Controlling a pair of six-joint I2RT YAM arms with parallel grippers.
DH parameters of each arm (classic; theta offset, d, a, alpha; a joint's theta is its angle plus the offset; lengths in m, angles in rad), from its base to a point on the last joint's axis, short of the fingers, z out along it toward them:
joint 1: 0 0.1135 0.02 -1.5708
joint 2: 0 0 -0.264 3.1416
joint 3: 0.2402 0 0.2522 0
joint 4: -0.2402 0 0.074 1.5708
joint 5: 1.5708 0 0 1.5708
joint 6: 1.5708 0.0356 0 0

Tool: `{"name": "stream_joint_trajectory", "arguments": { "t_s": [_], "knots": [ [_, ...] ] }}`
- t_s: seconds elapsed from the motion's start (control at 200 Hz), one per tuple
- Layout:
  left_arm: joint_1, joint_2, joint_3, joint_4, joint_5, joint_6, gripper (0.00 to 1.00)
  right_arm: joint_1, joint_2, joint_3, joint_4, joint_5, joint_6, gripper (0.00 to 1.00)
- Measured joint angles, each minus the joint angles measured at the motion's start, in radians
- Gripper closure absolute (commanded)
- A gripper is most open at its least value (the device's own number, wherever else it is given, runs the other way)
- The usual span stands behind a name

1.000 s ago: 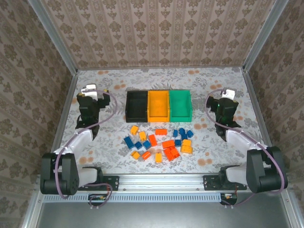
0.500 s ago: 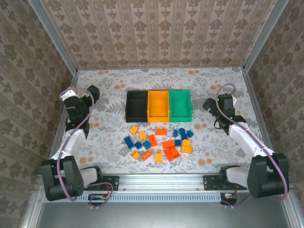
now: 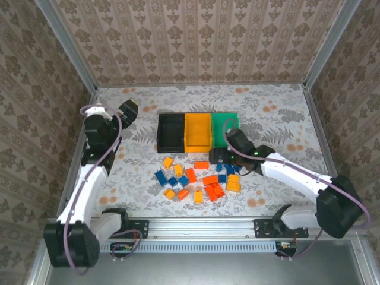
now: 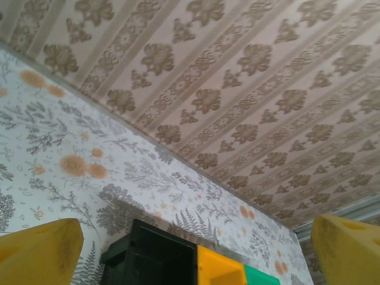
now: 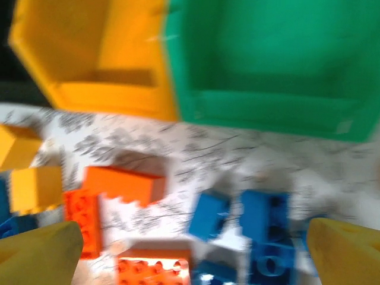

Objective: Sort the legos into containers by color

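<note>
Blue legos (image 5: 264,217) sit under the spread right claw (image 5: 193,252).

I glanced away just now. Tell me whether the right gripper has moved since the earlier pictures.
Yes. The right gripper has swung leftward, from well right of the green bin to just in front of it, above the legos.

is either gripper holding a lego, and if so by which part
Nothing is held. The left gripper stands open in the air, facing the black plastic bin. The right gripper hangs open over small blue studded plastic bricks, gripping none.
</note>
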Motion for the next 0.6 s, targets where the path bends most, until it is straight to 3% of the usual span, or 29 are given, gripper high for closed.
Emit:
{"name": "stream_joint_trajectory", "arguments": {
  "t_s": [0.16, 0.34, 0.6],
  "knots": [
    [0.044, -0.153, -0.069, -0.021, -0.056, -0.018, 0.00, 0.114, 0.151, 0.100, 0.018, 0.030, 0.043, 0.00],
    [0.142, -0.157, -0.070, -0.060, -0.003, -0.069, 0.00, 0.178, 0.287, 0.190, 0.008, 0.113, 0.113, 0.00],
    [0.144, -0.157, -0.070, -0.120, 0.048, -0.068, 0.00, 0.199, 0.404, 0.274, -0.055, 0.207, 0.203, 0.00]
  ]
}}
